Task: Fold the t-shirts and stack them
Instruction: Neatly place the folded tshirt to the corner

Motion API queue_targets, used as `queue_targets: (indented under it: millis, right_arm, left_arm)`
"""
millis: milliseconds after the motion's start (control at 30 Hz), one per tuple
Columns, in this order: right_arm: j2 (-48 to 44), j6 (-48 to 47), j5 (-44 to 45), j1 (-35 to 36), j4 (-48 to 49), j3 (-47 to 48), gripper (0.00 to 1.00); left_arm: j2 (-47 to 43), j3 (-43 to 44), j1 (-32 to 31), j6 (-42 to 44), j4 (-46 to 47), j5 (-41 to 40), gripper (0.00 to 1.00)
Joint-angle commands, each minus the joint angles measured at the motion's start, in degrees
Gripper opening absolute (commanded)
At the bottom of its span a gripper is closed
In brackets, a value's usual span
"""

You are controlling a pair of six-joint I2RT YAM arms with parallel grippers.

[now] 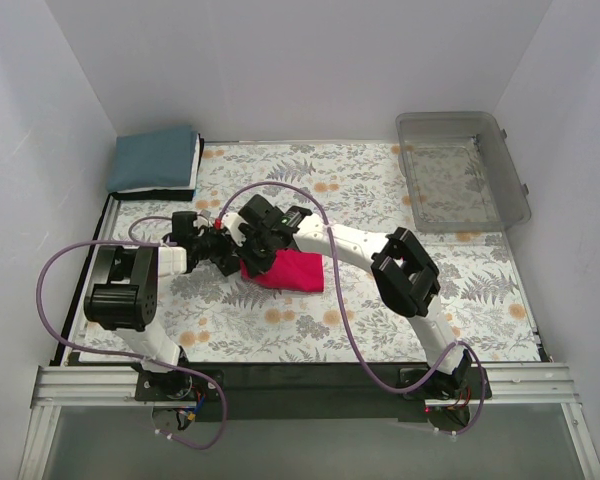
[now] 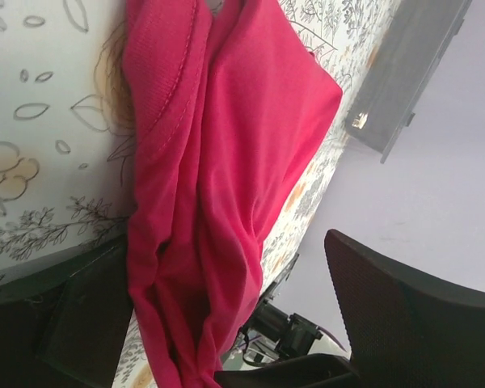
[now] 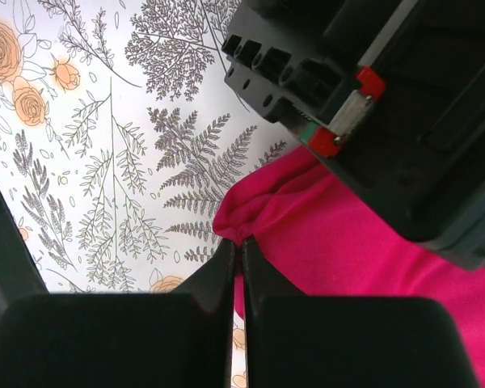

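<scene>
The crimson-pink t-shirt (image 1: pixel 296 272) lies bunched and partly folded on the floral table cover, left of centre. My right gripper (image 1: pixel 254 262) is at its left edge; in the right wrist view the gripper (image 3: pixel 239 242) is shut, pinching a fold of the pink shirt (image 3: pixel 364 242). My left gripper (image 1: pixel 223 254) is beside it on the left. In the left wrist view its jaws (image 2: pixel 218 250) stand wide apart, with the pink cloth (image 2: pixel 226 145) lying against the left finger (image 2: pixel 81 315). The teal-blue t-shirt (image 1: pixel 156 160) lies folded at the back left corner.
A clear plastic bin (image 1: pixel 462 170) stands at the back right. The left gripper's black body (image 3: pixel 388 105) hangs close over the right gripper. White walls close in the table on three sides. The arm bases sit on the rail at the near edge.
</scene>
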Motion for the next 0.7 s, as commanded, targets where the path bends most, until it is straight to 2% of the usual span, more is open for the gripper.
queue_targets:
  millis: [0, 33, 133, 167, 233, 533, 667]
  right_arm:
    - [-2.98, 1.23, -1.74, -0.35, 1.45, 2.51, 0.01]
    - [-3.07, 1.58, -1.92, -0.35, 1.54, 2.60, 0.01]
    - [-3.07, 1.67, -2.10, -0.35, 1.62, 2.68, 0.01]
    - [-3.16, 1.67, -2.01, -0.43, 1.62, 2.60, 0.01]
    - [-3.33, 1.76, -1.92, -0.52, 1.80, 2.51, 0.01]
    - [-4.57, 3.08, -2.45, -1.58, 2.50, 2.33, 0.01]
    - [-4.57, 3.34, -3.06, -1.66, 2.77, 2.68, 0.01]
  left_arm:
    - [2.48, 1.52, -1.14, 2.56, -6.49, -9.72, 0.90]
    - [3.44, 3.01, -1.50, 3.35, -8.34, -12.19, 0.84]
    - [6.33, 6.88, -1.85, 4.15, -11.17, -15.46, 0.80]
    - [6.95, 7.50, -1.85, 4.06, -11.26, -15.55, 0.76]
    - [8.71, 8.82, -2.03, 4.06, -11.44, -15.29, 0.73]
    - [10.83, 10.14, -3.17, 3.88, -11.26, -16.61, 0.65]
    - [11.97, 11.45, -3.52, 5.28, -11.79, -16.61, 0.53]
